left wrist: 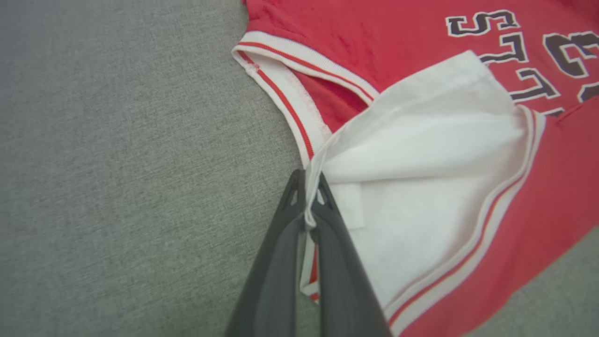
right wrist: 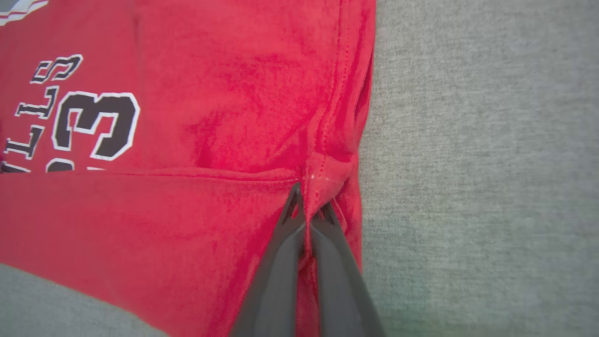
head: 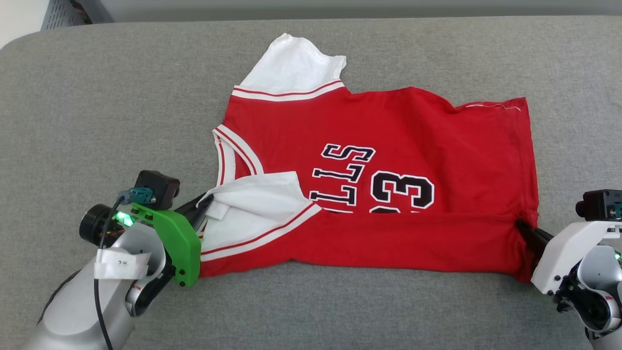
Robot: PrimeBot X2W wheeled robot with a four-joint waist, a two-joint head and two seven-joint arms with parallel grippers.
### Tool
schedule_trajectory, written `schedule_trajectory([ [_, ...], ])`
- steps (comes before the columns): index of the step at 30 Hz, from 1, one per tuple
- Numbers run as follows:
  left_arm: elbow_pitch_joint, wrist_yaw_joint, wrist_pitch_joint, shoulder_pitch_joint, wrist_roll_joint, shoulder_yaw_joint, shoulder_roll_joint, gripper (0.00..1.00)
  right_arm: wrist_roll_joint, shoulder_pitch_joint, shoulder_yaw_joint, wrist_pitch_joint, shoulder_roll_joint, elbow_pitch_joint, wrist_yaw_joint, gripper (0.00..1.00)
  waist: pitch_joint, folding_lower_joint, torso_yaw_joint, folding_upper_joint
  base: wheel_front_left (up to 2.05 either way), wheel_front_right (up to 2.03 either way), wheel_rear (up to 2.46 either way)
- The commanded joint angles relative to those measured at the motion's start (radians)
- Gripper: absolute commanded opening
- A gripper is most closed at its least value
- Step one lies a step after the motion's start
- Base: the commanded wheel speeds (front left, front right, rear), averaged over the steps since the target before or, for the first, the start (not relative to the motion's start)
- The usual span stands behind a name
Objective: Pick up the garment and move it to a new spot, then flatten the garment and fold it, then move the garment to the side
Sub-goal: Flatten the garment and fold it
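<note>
Garment: the red garment (head: pixel 388 131) lies spread on the grey cloth surface (head: pixel 97 97). It is turned sideways, with the neck opening (head: pixel 226 160) toward the robot's left and the hem (head: pixel 529 155) toward its right.
Fold: the long edge nearest to the robot is turned over onto the front as a red band (head: pixel 388 238). This band covers the lower part of the black lettering (head: pixel 342 177) and of the number (head: pixel 403 192) (only one "3" can be read fully).
Far sleeve: the white far sleeve (head: pixel 291 65) lies flat on the surface and points away from the robot.
Near sleeve: the white near sleeve (head: pixel 257 204) is laid over the red front, and its striped trim runs slantwise.
Left gripper: the left gripper (left wrist: pixel 306 187) is clenched on the edge of the near sleeve. A thin white rim of cloth is pinched between its two dark fingers (left wrist: pixel 276 262), just beside the striped neck trim.
Right gripper: the right gripper (right wrist: pixel 309 201) is clenched on the garment at the hem end of the fold, where the red cloth gathers into a small pucker at the fingertips.
Height of the held corners: both are close to the surface; I cannot tell whether they are lifted from it.
</note>
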Motion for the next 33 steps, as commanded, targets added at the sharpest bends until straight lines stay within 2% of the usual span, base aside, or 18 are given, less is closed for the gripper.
schedule_trajectory([
  [1, 0.022, -0.003, -0.011, -0.029, -0.001, -0.005, -0.013, 0.0, -0.005, -0.02, 0.007, -0.01, 0.002, 0.013, -0.001, 0.0, 0.002, 0.0, 0.002, 0.0, 0.0, 0.0, 0.0],
  [2, 0.043, -0.003, -0.017, -0.037, 0.0, -0.012, -0.02, 0.24, -0.007, -0.025, 0.009, -0.017, 0.001, 0.022, -0.001, 0.11, 0.001, 0.0, 0.003, 0.0, 0.0, 0.0, 0.0],
  [3, 0.059, -0.003, -0.026, -0.043, 0.003, -0.015, -0.025, 0.79, -0.011, -0.028, 0.011, -0.026, 0.0, 0.028, -0.001, 0.47, -0.002, 0.0, 0.004, 0.0, 0.0, 0.0, 0.0],
  [4, 0.082, -0.002, -0.037, -0.049, 0.005, -0.015, -0.035, 1.0, -0.015, -0.031, 0.013, -0.038, 0.0, 0.036, -0.001, 1.0, -0.006, 0.0, 0.005, 0.0, 0.0, 0.0, 0.0],
  [12, 0.194, 0.038, -0.123, -0.033, -0.038, 0.017, -0.119, 1.0, -0.021, -0.013, 0.042, -0.126, -0.023, 0.042, -0.001, 1.0, -0.086, 0.0, 0.013, 0.0, 0.0, 0.0, 0.0],
  [15, 0.197, 0.056, -0.152, -0.002, -0.07, 0.038, -0.147, 1.0, -0.033, 0.018, 0.049, -0.145, -0.035, 0.012, -0.001, 1.0, -0.127, 0.0, 0.013, 0.0, 0.0, 0.0, 0.0],
  [19, 0.164, 0.09, -0.163, 0.052, -0.095, 0.054, -0.157, 1.0, -0.06, 0.067, 0.04, -0.143, -0.046, -0.037, -0.001, 1.0, -0.171, 0.0, 0.014, 0.0, 0.0, 0.0, 0.0],
  [23, 0.083, 0.15, -0.154, 0.133, -0.119, 0.075, -0.141, 1.0, -0.114, 0.115, 0.044, -0.109, -0.053, -0.106, -0.001, 1.0, -0.201, 0.0, 0.005, 0.0, 0.0, 0.0, 0.0],
  [28, -0.045, 0.23, -0.082, 0.245, -0.15, 0.086, -0.101, 1.0, -0.154, 0.168, 0.024, -0.04, -0.025, -0.182, -0.001, 1.0, -0.211, 0.0, -0.006, 0.0, 0.0, 0.0, 0.0],
  [33, -0.179, 0.325, 0.068, 0.325, -0.141, 0.053, -0.03, 1.0, -0.208, 0.222, -0.021, 0.055, 0.028, -0.266, -0.001, 1.0, -0.185, 0.0, -0.015, 0.0, 0.0, 0.0, 0.0],
])
